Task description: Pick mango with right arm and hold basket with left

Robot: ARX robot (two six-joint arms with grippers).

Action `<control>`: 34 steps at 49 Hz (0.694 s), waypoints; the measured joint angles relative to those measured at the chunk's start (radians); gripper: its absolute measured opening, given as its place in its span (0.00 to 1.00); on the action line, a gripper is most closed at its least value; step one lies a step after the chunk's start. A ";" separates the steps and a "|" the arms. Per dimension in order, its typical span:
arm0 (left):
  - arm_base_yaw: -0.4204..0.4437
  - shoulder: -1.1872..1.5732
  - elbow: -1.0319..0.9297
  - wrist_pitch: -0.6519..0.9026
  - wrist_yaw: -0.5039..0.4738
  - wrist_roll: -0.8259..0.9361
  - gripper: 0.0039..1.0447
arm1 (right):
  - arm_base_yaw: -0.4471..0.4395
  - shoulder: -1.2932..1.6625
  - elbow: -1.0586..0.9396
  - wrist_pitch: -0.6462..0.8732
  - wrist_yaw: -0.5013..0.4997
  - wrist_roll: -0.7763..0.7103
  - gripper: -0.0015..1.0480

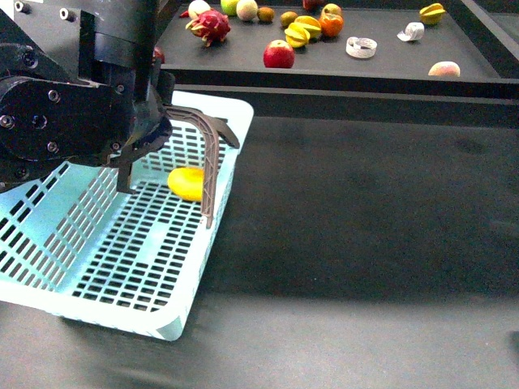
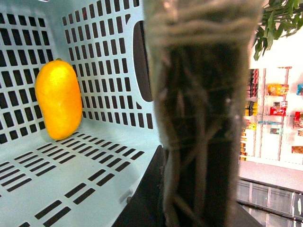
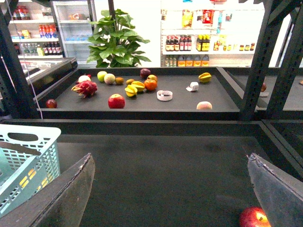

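L claw (image 1: 150, 134) clamped on basket (image 1: 97, 267) handle, smooth yellow-orange oval mango (image 2: 58, 98) inside, R claw (image 3: 170, 189) wide open

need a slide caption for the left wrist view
Left wrist view: the mango leans against the slotted wall of the light-blue basket, with the tape-wrapped handle filling the foreground.

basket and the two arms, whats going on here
The left gripper is at the basket's tape-wrapped handle; whether it is clamped on it cannot be told. The mango already lies inside the basket against its wall. The right gripper is open and empty, away from the basket and facing the shelf of fruit.
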 joint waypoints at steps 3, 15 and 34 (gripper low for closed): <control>0.001 0.011 0.015 -0.008 -0.007 -0.010 0.07 | 0.000 0.000 0.000 0.000 0.000 0.000 0.92; -0.014 0.024 0.039 -0.046 -0.047 0.037 0.32 | 0.000 0.000 0.000 0.000 0.000 0.000 0.92; -0.022 -0.340 -0.306 0.045 -0.049 0.318 0.96 | 0.000 0.000 0.000 0.000 0.000 0.000 0.92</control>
